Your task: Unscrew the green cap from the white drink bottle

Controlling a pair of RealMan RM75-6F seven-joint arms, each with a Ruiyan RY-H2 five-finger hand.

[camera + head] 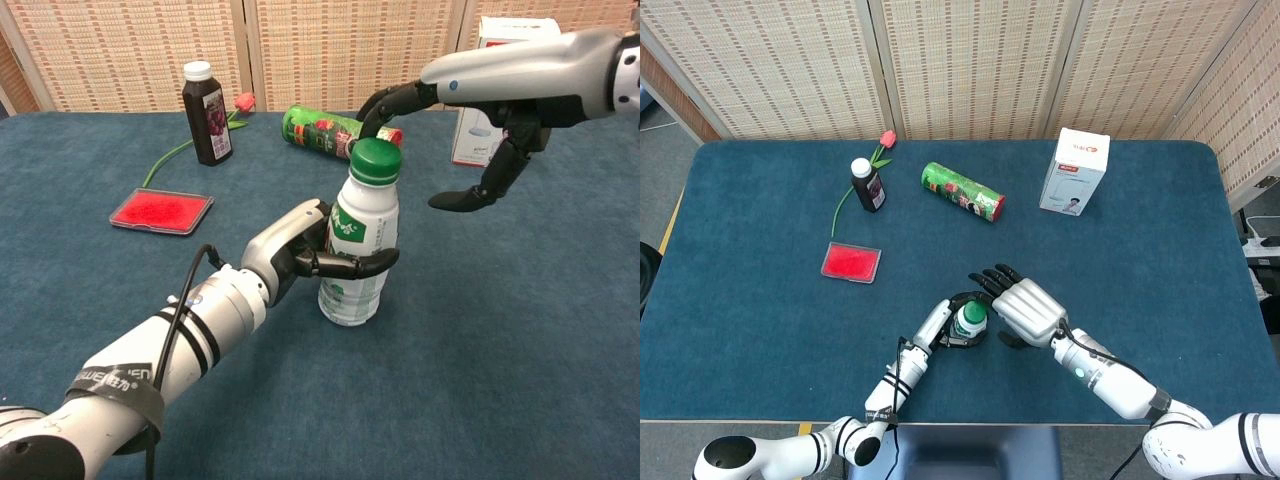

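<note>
My left hand (300,250) holds the white drink bottle (358,250) around its middle, with my fingers wrapped tight on it. The bottle stands a bit tilted on the blue table (500,330), near the middle of the chest view. Its green cap (375,160) is on top. My right hand (470,120) hangs just over and beside the cap, with its fingers spread apart and holding nothing.

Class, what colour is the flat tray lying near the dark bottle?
Red, the tray shows best in the chest view, near the dark bottle.
</note>
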